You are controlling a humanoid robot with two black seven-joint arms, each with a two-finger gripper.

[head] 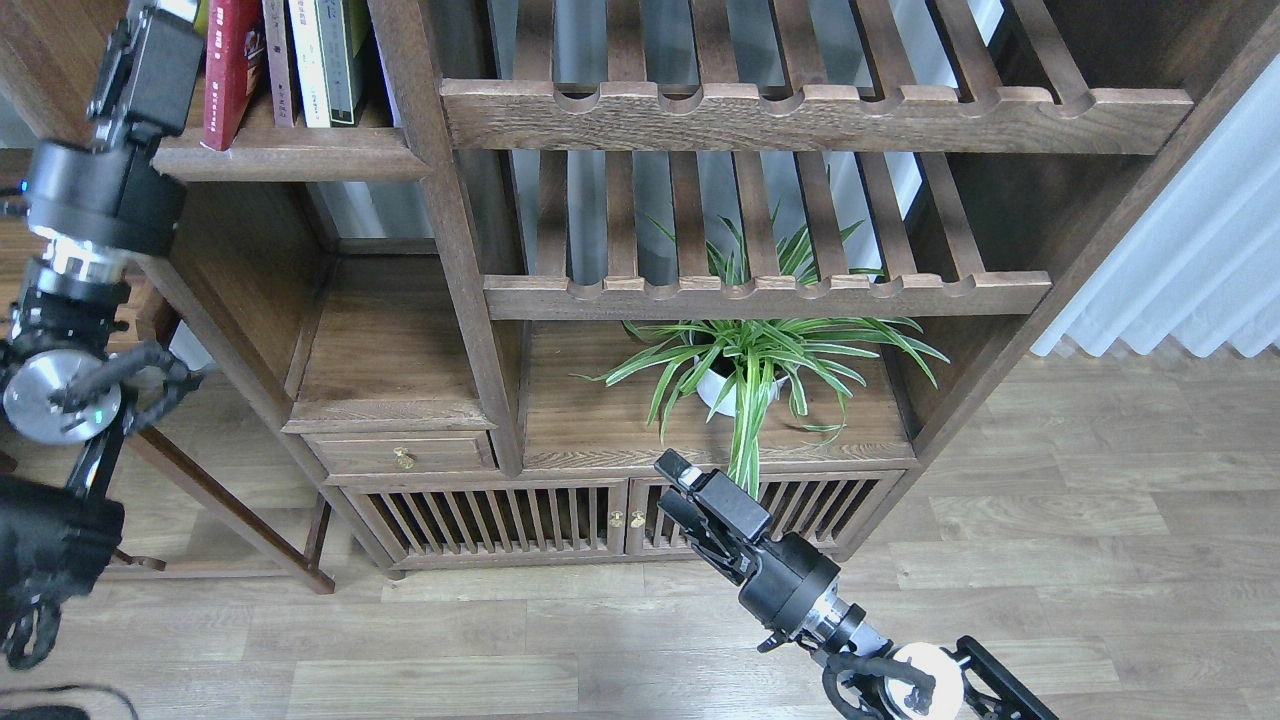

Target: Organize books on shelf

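Note:
The shelf [290,155] is a dark-brown board with a rounded lip at the top left. On it stand a red book [230,75], a thin pale grey book [272,60], then a white book [305,60] and a grey-green one [345,55]. A sliver of yellow-green book [203,12] shows left of the red one. My left gripper [158,35] points up just left of the red book; its fingertips are cut off by the top edge. My right gripper [668,485] hangs low in front of the cabinet doors, fingers slightly apart and empty.
Slatted racks [800,110] with scalloped rails fill the upper right of the bookcase. A potted spider plant [745,375] sits on the lower board just behind my right gripper. A small drawer [405,455] and slatted doors [490,520] are below. White curtain [1190,260] at right.

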